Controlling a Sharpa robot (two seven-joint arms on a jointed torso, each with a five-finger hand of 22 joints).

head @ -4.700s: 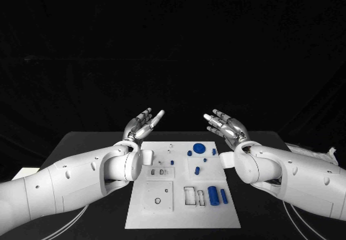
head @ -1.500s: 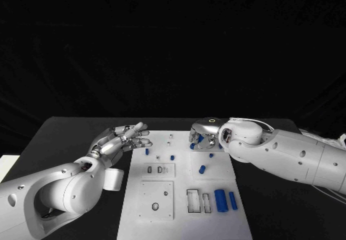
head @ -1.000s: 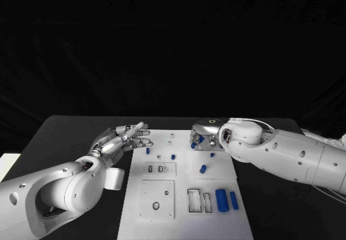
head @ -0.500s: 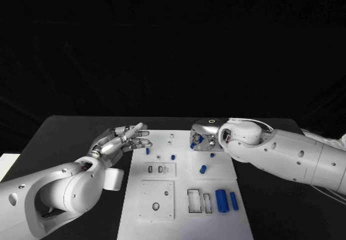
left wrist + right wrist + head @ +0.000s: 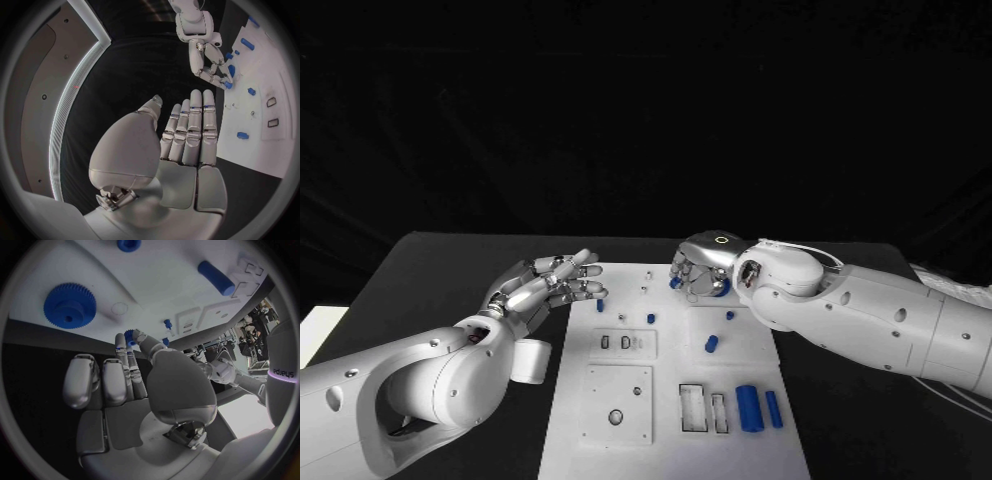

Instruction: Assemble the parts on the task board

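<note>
The white task board (image 5: pixel 669 372) lies mid-table. My right hand (image 5: pixel 704 268) hovers fingers-down over its far end. In the right wrist view my right hand (image 5: pixel 134 385) pinches a small blue gear (image 5: pixel 129 335) between thumb and a fingertip; that gear (image 5: pixel 675 283) shows at its fingertips. A large blue gear (image 5: pixel 70 305) lies flat on the board (image 5: pixel 175 285), partly under the hand (image 5: pixel 720 290). My left hand (image 5: pixel 548 285) floats open beside the board's far left corner, fingers straight (image 5: pixel 181 145), holding nothing.
Short blue pegs (image 5: pixel 711 343) (image 5: pixel 651 318) (image 5: pixel 600 305) sit on the board's middle. Two blue cylinders (image 5: pixel 749 408) (image 5: pixel 773 408) lie near its right front, beside rectangular recesses (image 5: pixel 692 408). Black table (image 5: pixel 430 270) surrounds the board.
The camera has shifted slightly. My right hand has come down over the board's far end. The left hand has also moved.
</note>
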